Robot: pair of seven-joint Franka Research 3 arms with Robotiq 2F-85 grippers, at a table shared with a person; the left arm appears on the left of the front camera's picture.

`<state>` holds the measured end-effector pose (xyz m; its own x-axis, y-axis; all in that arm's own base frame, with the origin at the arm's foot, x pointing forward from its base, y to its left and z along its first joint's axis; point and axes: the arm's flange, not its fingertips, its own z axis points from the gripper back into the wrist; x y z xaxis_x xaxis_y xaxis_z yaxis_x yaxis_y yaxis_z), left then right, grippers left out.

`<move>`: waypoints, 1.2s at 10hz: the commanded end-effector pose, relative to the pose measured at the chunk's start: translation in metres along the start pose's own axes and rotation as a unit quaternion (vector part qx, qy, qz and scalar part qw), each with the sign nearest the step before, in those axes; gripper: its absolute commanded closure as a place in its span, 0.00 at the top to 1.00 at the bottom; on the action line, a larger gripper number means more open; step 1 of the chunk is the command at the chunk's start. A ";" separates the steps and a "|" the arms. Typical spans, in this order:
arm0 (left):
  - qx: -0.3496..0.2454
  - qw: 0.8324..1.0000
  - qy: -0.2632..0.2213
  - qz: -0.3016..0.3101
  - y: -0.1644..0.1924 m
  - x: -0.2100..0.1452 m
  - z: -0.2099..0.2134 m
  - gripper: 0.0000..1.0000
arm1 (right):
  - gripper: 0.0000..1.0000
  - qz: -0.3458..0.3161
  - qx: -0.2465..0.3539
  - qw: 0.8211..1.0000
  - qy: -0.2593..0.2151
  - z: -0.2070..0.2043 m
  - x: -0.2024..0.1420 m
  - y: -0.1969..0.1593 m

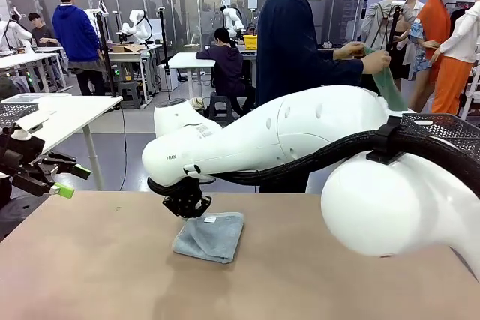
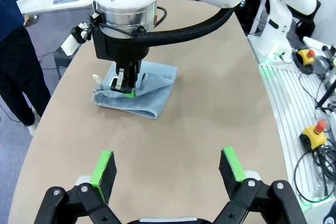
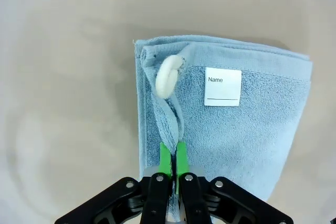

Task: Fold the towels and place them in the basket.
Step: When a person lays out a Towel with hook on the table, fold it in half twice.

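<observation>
Tan counter (image 1: 112, 275): right pincer (image 3: 171, 156) nips the folded blue towel (image 3: 236, 129) by its edge (left pincer (image 2: 168, 169) wide, empty); fold looks done, next lift it.

Right arm (image 1: 300, 129) hogs the front view: it comes in from the lower right, sweeps across the middle and ends left of centre, with the wrist bent so it faces straight down. The right tool (image 3: 171, 148) hangs under that wrist. Its green pads (image 3: 165, 156) are squeezed almost together, with just a thin ridge of the pale blue towel (image 3: 236, 129) pinched between them. Left tool (image 2: 168, 167) is a different story: jaws spread wide with nothing in them, sitting along the bottom of its own wrist view. From the front it pokes in at the left edge around mid-height, fingers angled right and slightly down.
</observation>
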<state>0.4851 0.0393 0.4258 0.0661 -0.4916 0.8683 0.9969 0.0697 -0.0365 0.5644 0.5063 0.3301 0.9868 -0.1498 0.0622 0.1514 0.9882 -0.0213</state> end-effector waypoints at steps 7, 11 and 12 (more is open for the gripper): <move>0.002 1.000 0.003 -0.002 -0.001 0.000 0.001 1.00 | 0.84 -0.058 0.016 0.998 0.004 0.024 -0.007 -0.016; 0.002 1.000 0.003 -0.002 -0.001 0.000 0.001 1.00 | 0.61 -0.077 0.061 0.995 -0.023 0.059 -0.037 -0.091; 0.002 1.000 0.003 -0.002 -0.001 0.000 0.001 1.00 | 0.61 -0.082 0.066 0.994 -0.031 0.061 -0.043 -0.109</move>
<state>0.4851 0.0394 0.4256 0.0666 -0.4916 0.8683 0.9969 0.0699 -0.0369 0.5350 0.4388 0.3971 0.9576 -0.2691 0.1031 0.2609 0.9615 0.0861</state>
